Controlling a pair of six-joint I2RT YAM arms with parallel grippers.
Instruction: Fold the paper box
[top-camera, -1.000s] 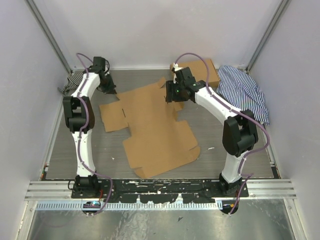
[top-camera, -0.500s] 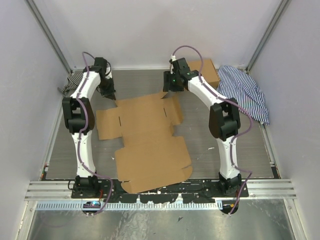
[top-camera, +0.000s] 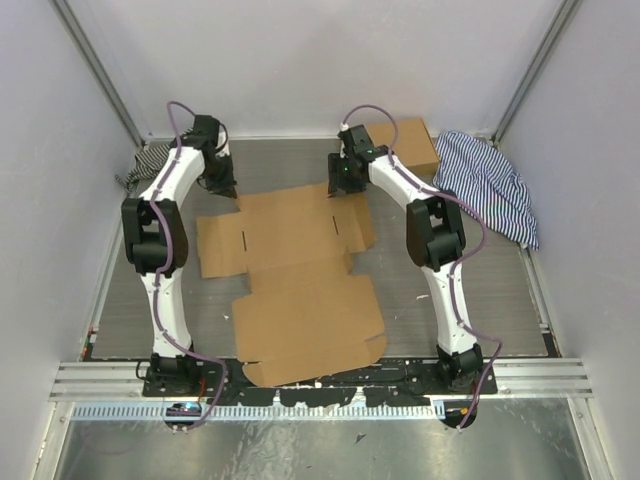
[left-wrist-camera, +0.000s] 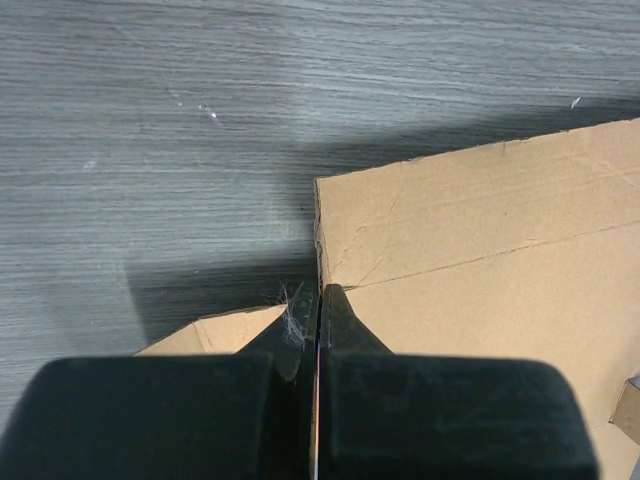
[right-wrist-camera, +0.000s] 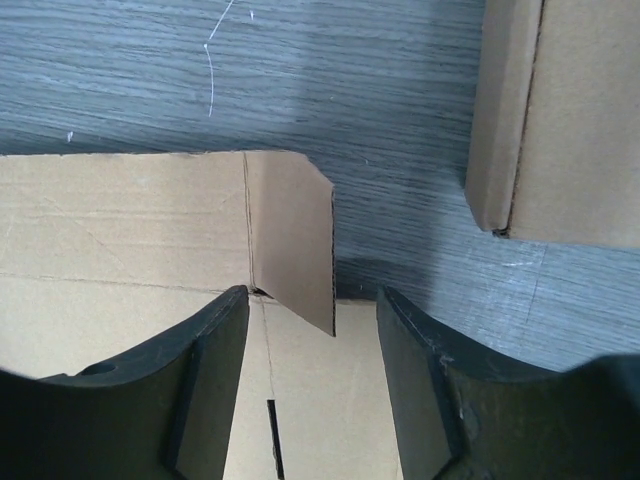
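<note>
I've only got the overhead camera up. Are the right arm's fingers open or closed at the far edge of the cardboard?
Observer: Open. In the right wrist view, the right gripper straddles a small flap of the paper box. That flap is raised off the flat sheet.
Operator: And the left one?
Observer: The left gripper has its fingers pressed together, with the tips at a notch in the box's edge. I can't tell whether they pinch any cardboard.
Operator: Anything near the right fingers?
Observer: The second cardboard box lies just ahead of the right finger. They don't touch, and there is bare table between them.
</note>
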